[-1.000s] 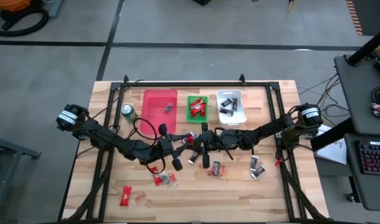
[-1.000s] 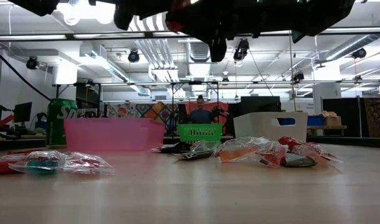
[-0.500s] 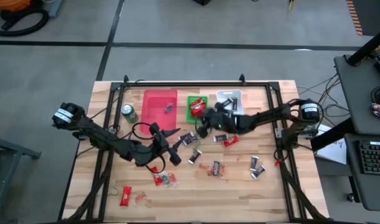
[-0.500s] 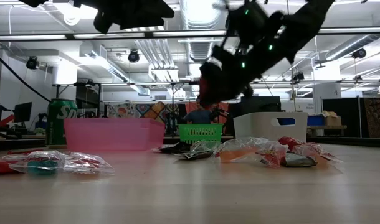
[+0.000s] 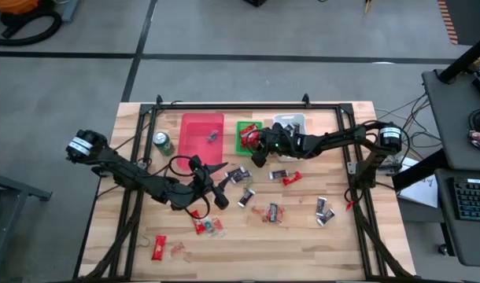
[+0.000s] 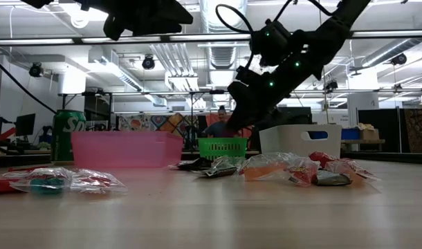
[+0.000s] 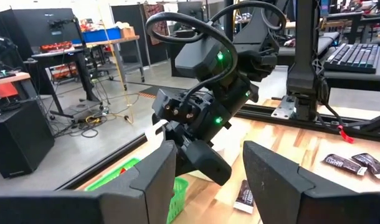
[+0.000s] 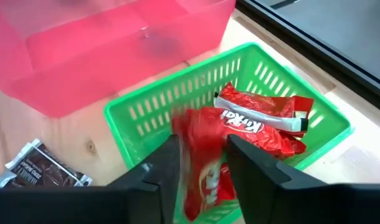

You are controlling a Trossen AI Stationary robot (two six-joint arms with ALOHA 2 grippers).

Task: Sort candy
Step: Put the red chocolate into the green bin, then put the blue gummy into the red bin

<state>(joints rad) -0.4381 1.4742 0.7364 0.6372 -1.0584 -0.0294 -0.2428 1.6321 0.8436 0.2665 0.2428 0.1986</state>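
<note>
Red candy (image 8: pixel 199 158) — between right fingers (image 8: pixel 162 165) (parted)

Right gripper (image 6: pixel 240 119) hangs above green basket (image 6: pixel 222 146), arm slanting down from upper right. Pink bin (image 6: pixel 125 149), white bin (image 6: pixel 299 139), green can (image 6: pixel 66 134) behind. Wrapped candy (image 6: pixel 294 169) scattered on desk (image 6: pixel 211 214).

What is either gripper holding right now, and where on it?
Left gripper: open, holding nothing. Right gripper, over the green basket, has a blurred red candy between its fingers; held or just released cannot be told.
</note>
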